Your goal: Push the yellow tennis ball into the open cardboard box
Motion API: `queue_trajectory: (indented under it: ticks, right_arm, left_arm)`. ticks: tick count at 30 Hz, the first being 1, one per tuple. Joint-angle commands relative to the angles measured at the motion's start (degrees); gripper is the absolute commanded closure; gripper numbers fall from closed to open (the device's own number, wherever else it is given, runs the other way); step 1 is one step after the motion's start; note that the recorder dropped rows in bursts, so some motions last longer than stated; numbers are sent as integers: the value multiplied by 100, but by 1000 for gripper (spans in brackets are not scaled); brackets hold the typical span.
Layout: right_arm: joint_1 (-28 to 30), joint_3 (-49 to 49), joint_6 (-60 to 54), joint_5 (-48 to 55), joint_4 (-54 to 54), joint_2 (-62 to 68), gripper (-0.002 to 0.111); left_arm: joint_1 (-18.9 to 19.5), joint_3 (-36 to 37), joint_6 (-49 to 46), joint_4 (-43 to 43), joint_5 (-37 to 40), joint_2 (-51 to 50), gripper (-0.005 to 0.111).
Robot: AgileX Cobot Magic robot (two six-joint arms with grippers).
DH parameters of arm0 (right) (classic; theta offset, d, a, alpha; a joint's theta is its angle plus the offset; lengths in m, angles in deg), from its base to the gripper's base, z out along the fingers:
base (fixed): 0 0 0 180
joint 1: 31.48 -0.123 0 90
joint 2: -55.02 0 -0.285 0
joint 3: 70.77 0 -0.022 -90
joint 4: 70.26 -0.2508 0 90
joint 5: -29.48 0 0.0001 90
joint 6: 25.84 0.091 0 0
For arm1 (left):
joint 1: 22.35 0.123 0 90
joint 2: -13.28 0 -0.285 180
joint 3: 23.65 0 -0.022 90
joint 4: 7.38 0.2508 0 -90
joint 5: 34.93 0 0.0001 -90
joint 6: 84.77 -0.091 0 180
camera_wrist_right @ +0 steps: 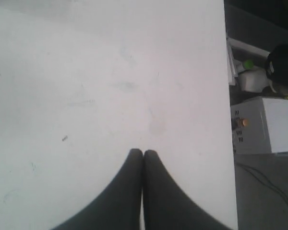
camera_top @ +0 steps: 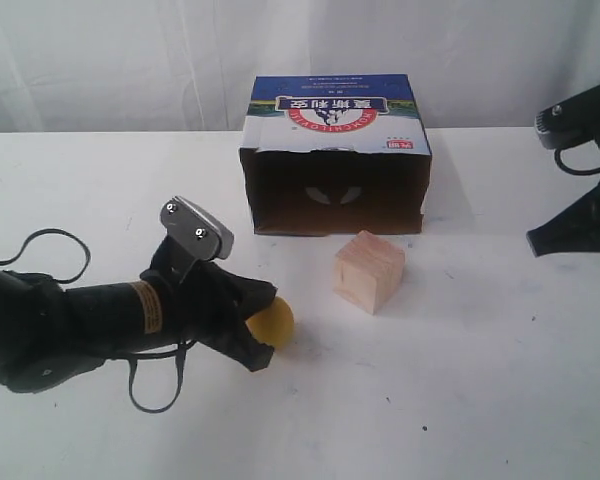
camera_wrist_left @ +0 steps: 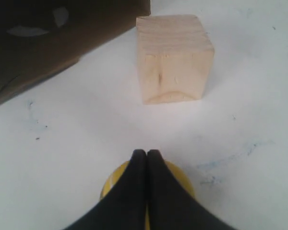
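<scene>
White table (camera_top: 480,380): box (camera_top: 335,150) mouth toward ball (camera_top: 277,322)

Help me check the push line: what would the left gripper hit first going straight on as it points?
The ball, right under the left gripper, jaws shut; beyond it likely the cube, not the box, though depth is unclear.

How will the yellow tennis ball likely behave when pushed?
Being round, the yellow tennis ball will probably roll freely on the smooth table and may veer off the shut left pincer. The wooden cube sits near its path to the open cardboard box, so deflection seems possible.
</scene>
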Motion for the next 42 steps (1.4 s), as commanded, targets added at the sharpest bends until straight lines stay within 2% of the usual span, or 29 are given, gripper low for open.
queue_trajectory:
  ticks: [1, 6, 15, 20, 37, 42]
  right_arm:
    - [29, 123, 37, 364, -199, -42, 108]
    - [29, 123, -110, 621, -379, -159, 108]
    - [29, 177, -815, 937, -508, -292, 108]
    - [29, 364, -813, 952, -508, -292, 108]
    - [29, 983, -813, 560, -911, -292, 108]
    - [29, 983, -813, 377, -991, -292, 108]
  left_arm:
    - [-8, -395, -247, -118, 245, -599, 107]
    - [-8, -949, -247, -118, 735, -1014, 107]
    - [-8, -1616, -858, -207, 904, -1335, 107]
    - [-8, -1930, -993, -397, 1127, -1464, 107]
    - [48, -2514, -1188, -449, 1031, -1199, 107]
    - [59, -2437, -431, -367, 1894, -718, 107]
